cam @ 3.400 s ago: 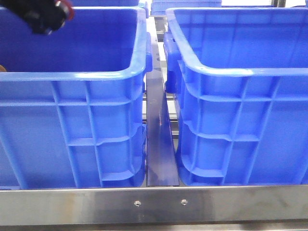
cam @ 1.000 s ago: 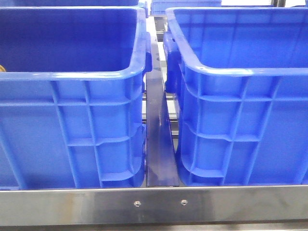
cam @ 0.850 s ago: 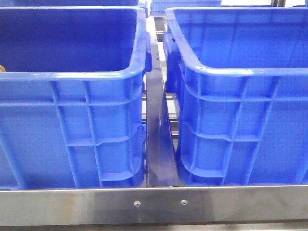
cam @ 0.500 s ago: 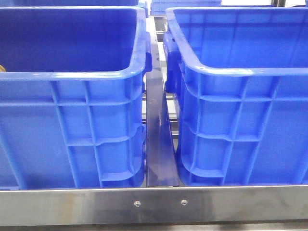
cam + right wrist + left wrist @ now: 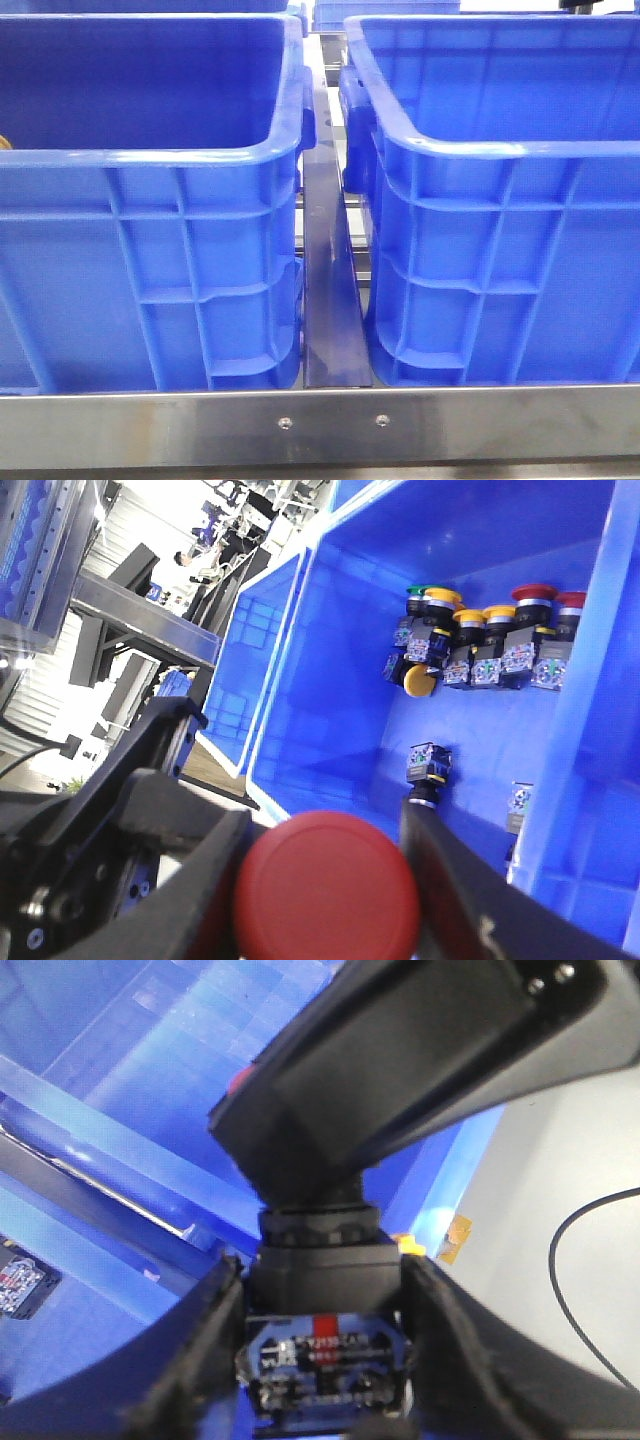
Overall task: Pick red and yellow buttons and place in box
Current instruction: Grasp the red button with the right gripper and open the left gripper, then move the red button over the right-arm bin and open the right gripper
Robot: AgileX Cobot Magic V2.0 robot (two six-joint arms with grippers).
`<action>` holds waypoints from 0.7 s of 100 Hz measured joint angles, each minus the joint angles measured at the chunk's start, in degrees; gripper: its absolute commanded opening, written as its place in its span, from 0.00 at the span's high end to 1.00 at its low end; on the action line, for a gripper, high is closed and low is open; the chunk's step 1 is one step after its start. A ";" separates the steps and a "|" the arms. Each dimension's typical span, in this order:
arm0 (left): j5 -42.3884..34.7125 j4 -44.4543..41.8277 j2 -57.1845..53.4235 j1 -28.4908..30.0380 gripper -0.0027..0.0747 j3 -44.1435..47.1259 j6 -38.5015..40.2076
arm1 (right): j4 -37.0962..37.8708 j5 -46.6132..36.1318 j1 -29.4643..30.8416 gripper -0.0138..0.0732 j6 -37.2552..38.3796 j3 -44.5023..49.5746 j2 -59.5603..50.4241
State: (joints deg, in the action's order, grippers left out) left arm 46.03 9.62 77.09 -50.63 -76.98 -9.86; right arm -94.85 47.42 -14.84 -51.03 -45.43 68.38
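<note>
In the right wrist view my right gripper [image 5: 322, 845] is shut on a red button [image 5: 330, 885], its round cap facing the camera. It hangs above a deep blue box [image 5: 300, 695] that holds several buttons with red [image 5: 532, 593], yellow [image 5: 420, 680] and green caps. In the left wrist view my left gripper [image 5: 322, 1295] is opening around the black body of a button [image 5: 322, 1275] with a blue label block. Its cap is hidden by a large dark shape with a sliver of red [image 5: 240, 1082] at its edge. Neither gripper shows in the front view.
The front view shows two large blue crates, one on the left [image 5: 150, 155] and one on the right [image 5: 500, 150], with a dark rail [image 5: 330, 300] between them and a steel bar [image 5: 320, 425] in front. In the left wrist view, a black cable [image 5: 590, 1240] lies on a grey surface.
3.4 s ago my left gripper, with a red cap in it, was above the left crate at the top left of the front view; it has since left that view. The crates have not moved.
</note>
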 measured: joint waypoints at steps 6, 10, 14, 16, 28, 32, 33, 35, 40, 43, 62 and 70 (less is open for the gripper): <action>0.00 0.00 0.00 0.00 0.32 0.00 0.00 | 0.00 0.00 0.00 0.66 -0.61 0.00 0.00; 0.00 0.00 0.00 0.00 0.30 0.00 0.00 | 0.00 -0.24 0.00 0.66 -1.33 0.00 0.00; 0.00 0.00 0.00 0.00 0.30 0.00 0.00 | 0.00 -0.54 0.00 0.66 -1.75 0.00 0.00; 0.00 0.00 0.00 0.00 0.30 0.00 0.00 | 0.00 -0.83 0.00 0.66 -1.98 0.00 0.00; 0.10 0.00 0.00 0.45 0.30 0.00 0.71 | 0.00 -2.90 0.00 0.66 -3.59 0.00 0.00; 0.05 0.00 0.00 1.01 0.30 0.00 1.00 | 0.00 -3.76 0.00 0.66 -4.19 0.00 0.00; 0.05 0.00 0.00 1.25 0.30 0.00 1.16 | 0.00 -3.88 0.00 0.66 -4.20 0.00 0.00; 0.05 0.00 -0.04 1.66 0.30 0.00 1.33 | 0.00 -4.30 0.00 0.66 -4.59 0.00 0.00; 0.05 0.00 -0.40 2.79 0.30 0.20 1.76 | 0.00 -5.40 0.00 0.66 -5.47 0.00 0.00; 0.05 0.00 -0.71 3.50 0.30 0.37 2.07 | 0.00 -6.04 0.00 0.66 -5.91 0.00 0.00; -0.45 0.00 -5.79 9.70 0.30 4.28 3.25 | -0.10 -9.42 1.17 0.66 -9.17 0.00 0.00; -1.39 0.00 -9.46 13.89 0.30 7.51 3.91 | -0.10 -10.52 2.68 0.66 -10.66 0.00 -0.11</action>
State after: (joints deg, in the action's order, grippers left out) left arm 44.64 9.62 67.63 -36.74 -69.47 -5.95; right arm -94.95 36.90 -12.17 -61.70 -45.43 68.27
